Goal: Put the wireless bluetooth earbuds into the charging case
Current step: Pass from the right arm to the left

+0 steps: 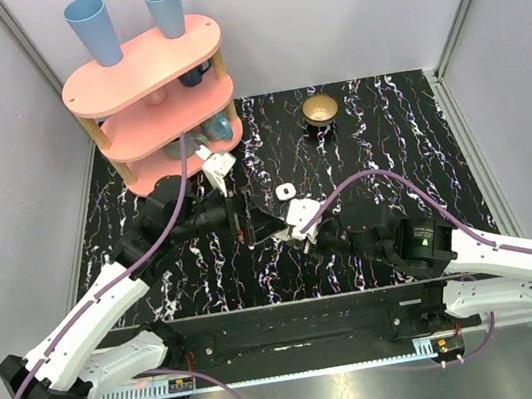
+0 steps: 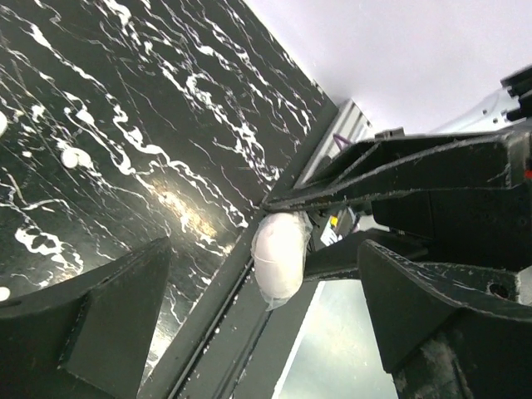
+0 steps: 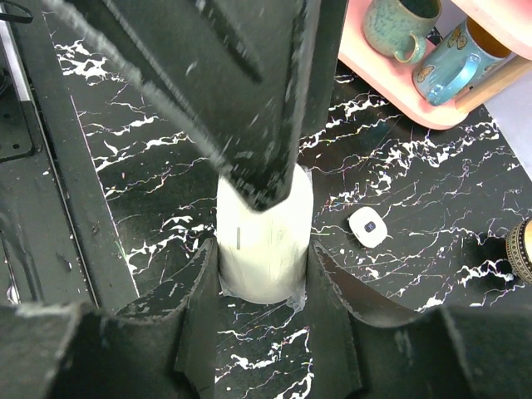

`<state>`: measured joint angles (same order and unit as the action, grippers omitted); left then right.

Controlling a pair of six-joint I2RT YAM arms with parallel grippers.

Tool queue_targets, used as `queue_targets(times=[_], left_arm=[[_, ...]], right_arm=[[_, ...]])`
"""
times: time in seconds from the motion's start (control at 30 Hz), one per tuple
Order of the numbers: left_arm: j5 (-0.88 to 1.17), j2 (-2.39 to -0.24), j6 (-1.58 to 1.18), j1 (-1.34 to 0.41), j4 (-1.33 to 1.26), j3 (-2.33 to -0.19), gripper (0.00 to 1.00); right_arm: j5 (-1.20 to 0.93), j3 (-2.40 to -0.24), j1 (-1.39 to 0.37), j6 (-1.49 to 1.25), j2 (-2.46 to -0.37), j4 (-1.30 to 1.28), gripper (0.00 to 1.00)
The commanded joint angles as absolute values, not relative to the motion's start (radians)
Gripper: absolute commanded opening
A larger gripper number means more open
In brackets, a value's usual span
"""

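White and glossy, the charging case [image 3: 264,229] sits pinched upright between the right tool's [image 3: 264,270] two black fingers, above the middle of the worktop [image 1: 388,140]. Only the right wrist view gives that grip plainly. From above, the two wrists crowd together and the case barely shows between them.

The left wrist view catches the same case from the side, a pale rounded lump framed between the left tool's [image 2: 262,278] own fingers. These are spread wide and well clear of it on either flank. In the right wrist view one of those left fingers comes down over the top of the case; whether it touches, I cannot tell.

One small white box [image 1: 285,190] lies loose on the worktop just beyond the meeting tools, toward the far edge. The earbuds I cannot make out for sure.

Both arms reach in from the near edge and bend inward, the left pointing right and the right pointing left. They meet tip to tip at the centre. A pink shelf [image 1: 145,77] stands at the far left corner and a gold bowl [image 1: 319,108] near the far edge.
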<state>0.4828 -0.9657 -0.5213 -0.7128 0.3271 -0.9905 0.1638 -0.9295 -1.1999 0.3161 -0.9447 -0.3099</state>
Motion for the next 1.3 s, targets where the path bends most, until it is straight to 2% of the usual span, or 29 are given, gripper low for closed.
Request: queue_targets(times=[0.0, 0.33, 0.6, 0.77, 0.87, 1.0, 1.13, 1.27], left_arm=[[0.583, -0.986, -0.534, -0.739, 0.224, -0.973, 0.97], [0.647, -1.012, -0.496, -0.764, 0.222, -0.956, 0.88], [0.652, -1.031, -0.485, -0.765, 0.270, -0.966, 0.63], [0.644, -1.029, -0.469, -0.765, 0.301, -0.977, 0.57], [0.643, -1.032, -0.466, -0.765, 0.311, -0.985, 0.45], [0.644, -1.035, -0.462, -0.767, 0.314, -0.986, 0.37], [0.627, -1.031, -0.460, -0.770, 0.308, -0.991, 0.36], [0.623, -1.029, -0.465, -0.773, 0.296, -0.994, 0.41]], right_arm=[[0.172, -0.965, -1.210, 0.322, -0.922, -0.249, 0.10], [0.164, -0.969, -1.210, 0.316, -0.914, -0.247, 0.11], [0.163, -0.966, -1.212, 0.305, -0.913, -0.249, 0.10], [0.163, -0.968, -1.212, 0.304, -0.917, -0.249, 0.11], [0.160, -0.969, -1.213, 0.305, -0.920, -0.247, 0.11], [0.155, -0.971, -1.212, 0.299, -0.922, -0.244, 0.11], [0.150, -0.969, -1.213, 0.296, -0.922, -0.242, 0.11], [0.143, -0.971, -1.216, 0.298, -0.930, -0.242, 0.11]])
